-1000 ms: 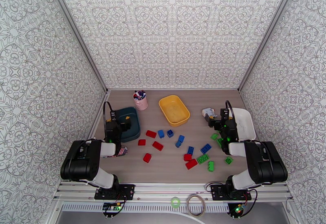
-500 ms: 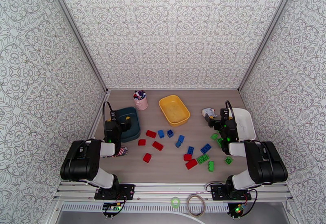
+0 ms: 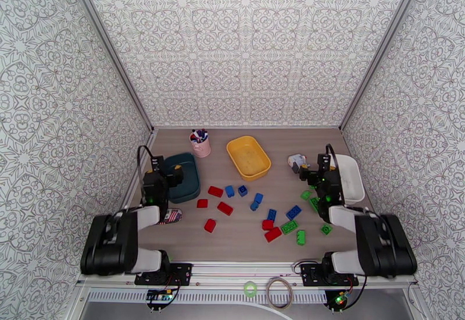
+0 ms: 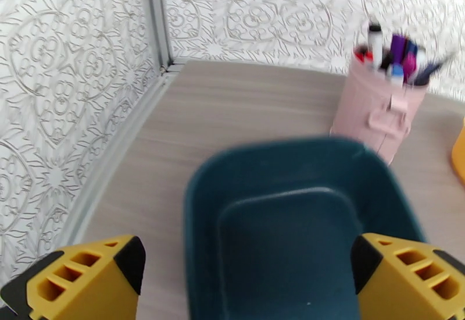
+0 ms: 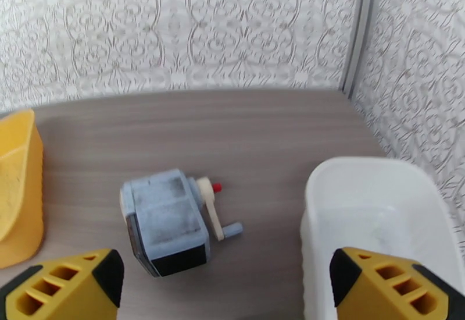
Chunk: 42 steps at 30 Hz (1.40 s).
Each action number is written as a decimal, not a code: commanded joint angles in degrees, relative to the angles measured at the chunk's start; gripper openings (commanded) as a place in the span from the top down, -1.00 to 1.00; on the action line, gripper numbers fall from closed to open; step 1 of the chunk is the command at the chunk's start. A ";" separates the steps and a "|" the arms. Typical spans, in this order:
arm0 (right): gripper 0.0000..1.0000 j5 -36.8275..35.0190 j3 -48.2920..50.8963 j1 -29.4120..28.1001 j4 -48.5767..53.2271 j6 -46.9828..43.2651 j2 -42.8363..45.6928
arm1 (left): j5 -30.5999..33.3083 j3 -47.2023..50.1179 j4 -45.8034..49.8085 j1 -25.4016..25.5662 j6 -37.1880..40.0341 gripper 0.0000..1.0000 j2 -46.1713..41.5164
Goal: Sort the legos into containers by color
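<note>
Legos [image 3: 225,208] scattered between left gripper [image 4: 247,263], right gripper [image 5: 226,274], ungrasped.

Studded legos in three colors, loose in a scatter between the trays: red legos [image 3: 225,208] mostly toward 8 o'clock, blue legos [image 3: 256,200] strung through the middle, green legos [image 3: 289,227] bunched toward 4 o'clock, with two reds just beside them. Ringing the scatter, three shallow rounded-rectangle trays, all upright: dark teal tray [image 3: 190,187] at 9 o'clock, yellow tray [image 3: 249,158] at 12 o'clock and set at a slant, white tray [image 3: 351,178] at 3 o'clock, near the greens.
</note>
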<state>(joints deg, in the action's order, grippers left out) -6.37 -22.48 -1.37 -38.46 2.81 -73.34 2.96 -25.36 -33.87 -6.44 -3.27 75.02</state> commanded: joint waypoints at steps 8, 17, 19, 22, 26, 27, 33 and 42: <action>-0.98 -10.12 -21.20 0.58 63.40 18.48 29.75 | 4.63 -17.31 49.98 3.11 -18.93 -0.98 -25.62; -0.66 12.97 -32.58 0.66 99.24 35.42 33.45 | -10.32 -27.08 68.22 8.15 -28.51 -0.99 -29.58; -0.38 20.65 -32.32 0.73 103.32 34.91 29.81 | -10.61 -26.05 68.31 9.67 -33.90 -0.99 -31.68; -0.39 24.38 -30.22 0.57 107.15 35.32 29.31 | -16.67 -24.73 68.22 10.63 -41.08 -0.99 -31.78; -0.71 27.06 -26.91 0.58 110.43 34.64 32.17 | -16.60 -22.28 66.96 20.92 -46.30 -0.86 -29.98; -0.69 28.84 -25.58 0.58 111.12 34.33 32.49 | -12.69 -21.60 66.60 25.77 -47.58 -0.85 -29.87; -0.34 29.70 -19.48 0.05 116.33 33.40 36.58 | 3.67 -17.83 62.34 53.09 -57.14 -0.73 -23.27; -0.26 27.97 -8.20 -0.94 112.49 33.48 37.12 | 8.66 -23.27 57.00 71.40 -64.48 -0.75 -1.18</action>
<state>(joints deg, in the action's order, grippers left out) 21.87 -33.58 -1.63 71.94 36.23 -36.38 8.34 -44.53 25.89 62.67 -64.55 69.76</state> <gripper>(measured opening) 0.631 0.869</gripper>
